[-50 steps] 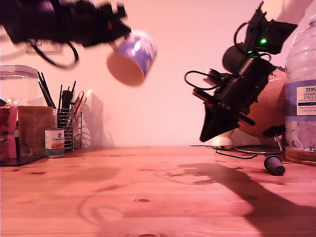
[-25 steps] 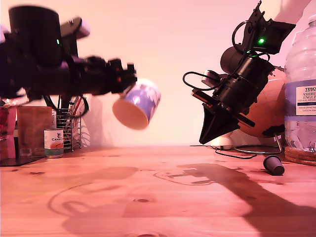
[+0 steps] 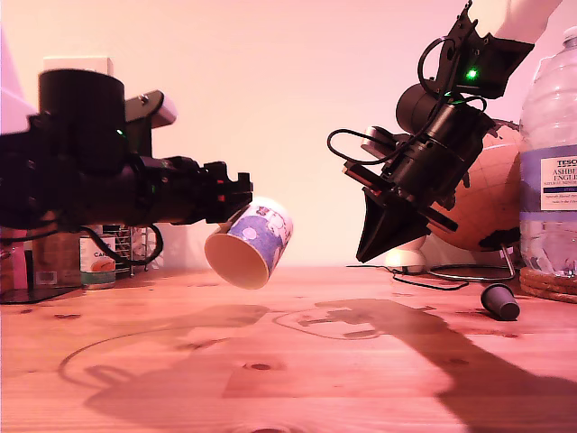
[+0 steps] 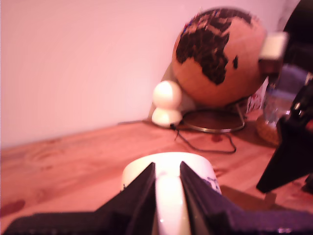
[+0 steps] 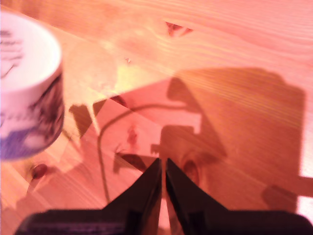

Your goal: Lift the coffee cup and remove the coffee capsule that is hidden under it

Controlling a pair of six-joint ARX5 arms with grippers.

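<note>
My first gripper (image 3: pixel 236 197) comes in from the exterior view's left and is shut on the coffee cup (image 3: pixel 251 242). The cup hangs tilted just above the wooden table (image 3: pixel 270 361), its open mouth facing down and forward. In the first wrist view the white cup (image 4: pixel 168 205) fills the gap between the fingers (image 4: pixel 142 191). The dark coffee capsule (image 3: pixel 500 302) lies uncovered on the table at the exterior view's right. My second gripper (image 3: pixel 362 256) hangs above the table with its jaws shut on nothing, left of the capsule in the exterior view. The second wrist view shows its tips (image 5: pixel 163 161) over bare wood and the cup (image 5: pixel 27 83) at the picture's edge.
A cork globe (image 3: pixel 491 198) on a wire stand, a small white object (image 3: pixel 406 260) and a water bottle (image 3: pixel 550 162) stand at the exterior view's right. A labelled tin can (image 3: pixel 97 266) and a wire pen holder (image 3: pixel 135 248) sit at the back left, behind the first arm.
The first arm has come down with the cup from high up to just above the table. The second gripper has shifted slightly. The capsule has not moved.
</note>
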